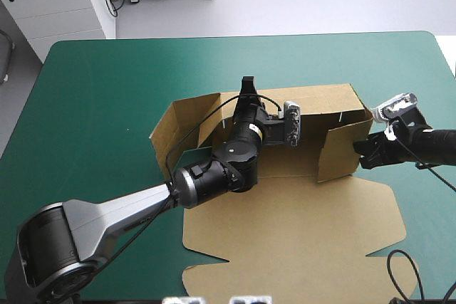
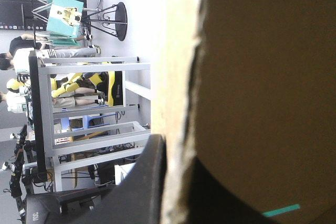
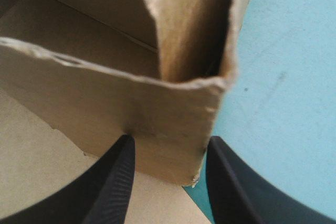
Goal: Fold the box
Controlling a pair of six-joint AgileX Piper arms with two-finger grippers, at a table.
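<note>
You see the box [image 1: 285,211] mid-frame on the teal-green tabletop [image 1: 100,105], walls partly raised. Your left claw [image 1: 248,87] is clenched on its rear wall, and your right claw [image 3: 169,142] is spread, straddling the right wall's corner.

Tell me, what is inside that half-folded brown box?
The left gripper reaches in, pinching the far wall of the box. Otherwise bare brown floor shows; the arm hides part of it.

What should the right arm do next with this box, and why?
Probably ease the right gripper forward and shut it on the side wall: its fingers stand open at that wall's corner, while the left gripper holds the back wall upright.
</note>
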